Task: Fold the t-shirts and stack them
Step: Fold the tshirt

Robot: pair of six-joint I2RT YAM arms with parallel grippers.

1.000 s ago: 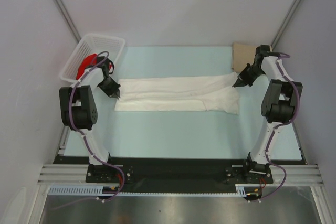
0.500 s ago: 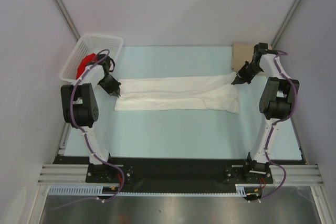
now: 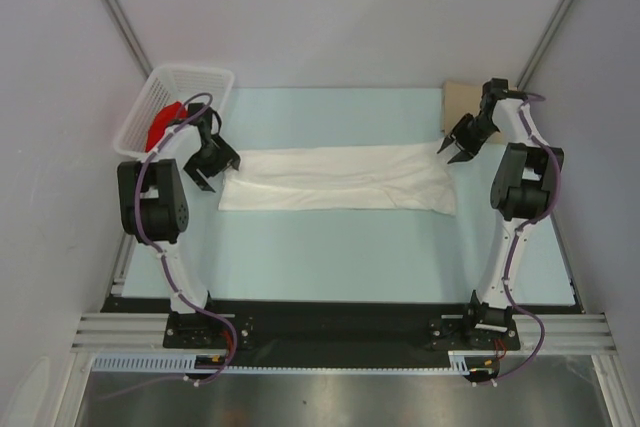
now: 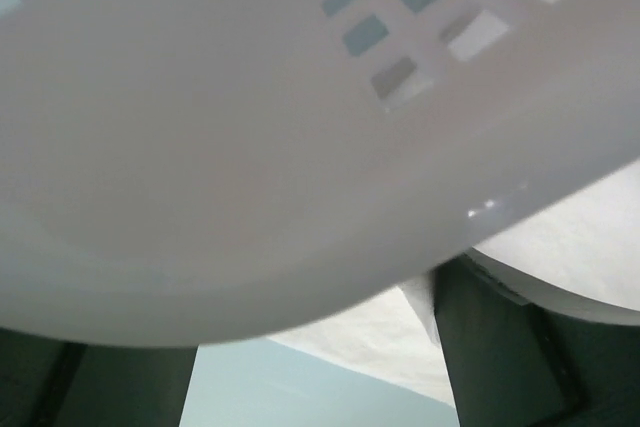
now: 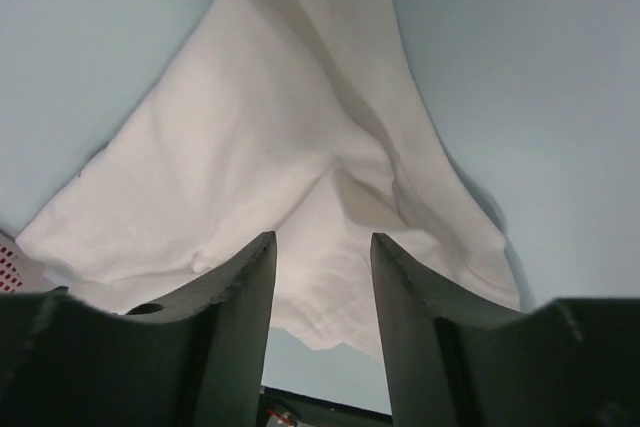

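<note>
One white t-shirt (image 3: 340, 179): long, soft, wrinkled rectangle.

Looks down from high behind over the whole pale blue table (image 3: 330, 247), presses against a white plastic lattice basket (image 4: 250, 147) at the left wrist, shares the white cloth t-shirt (image 5: 280, 147) with the close right wrist.

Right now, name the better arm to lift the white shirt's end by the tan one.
Right: the right gripper hovers open at that end of the white t-shirt; the left gripper is by the basket.
</note>
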